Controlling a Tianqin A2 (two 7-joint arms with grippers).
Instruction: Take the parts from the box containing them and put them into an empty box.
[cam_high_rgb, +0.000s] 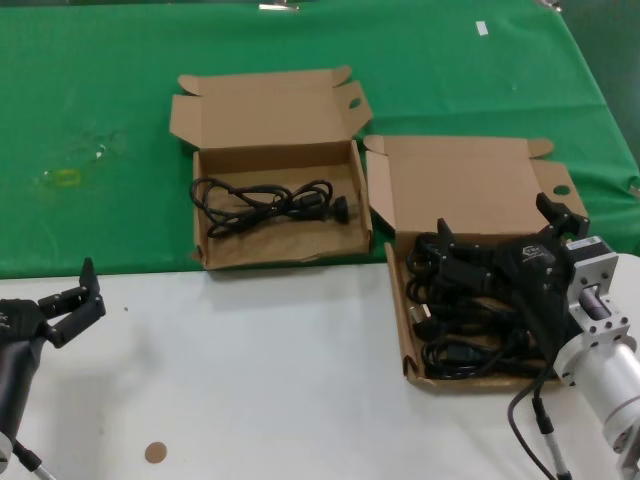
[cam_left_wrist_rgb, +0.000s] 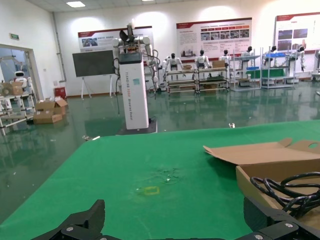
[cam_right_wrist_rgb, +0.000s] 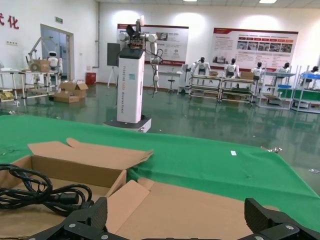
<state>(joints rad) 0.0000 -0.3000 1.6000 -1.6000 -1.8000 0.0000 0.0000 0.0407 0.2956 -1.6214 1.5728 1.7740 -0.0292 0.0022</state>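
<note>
The box containing the parts (cam_high_rgb: 403, 300) lies at the right, its lid (cam_high_rgb: 470, 180) open, and holds several black power cords (cam_high_rgb: 460, 330). My right gripper (cam_high_rgb: 497, 225) is open and empty just above that pile. In the right wrist view it (cam_right_wrist_rgb: 177, 220) faces the lid (cam_right_wrist_rgb: 200, 205). The other box (cam_high_rgb: 270, 255), with an oval hole in its flap, holds one cord (cam_high_rgb: 270, 200), which also shows in the right wrist view (cam_right_wrist_rgb: 45, 192). My left gripper (cam_high_rgb: 85, 295) is open and empty over the white table at the front left. In its wrist view it (cam_left_wrist_rgb: 175, 227) faces the green cloth, with that box (cam_left_wrist_rgb: 265, 175) beside it.
A green cloth (cam_high_rgb: 100, 120) covers the far half of the table and the white surface (cam_high_rgb: 250, 380) the near half. A yellowish mark (cam_high_rgb: 62, 178) is on the cloth at the left. A small brown disc (cam_high_rgb: 154, 452) lies on the white surface near the front.
</note>
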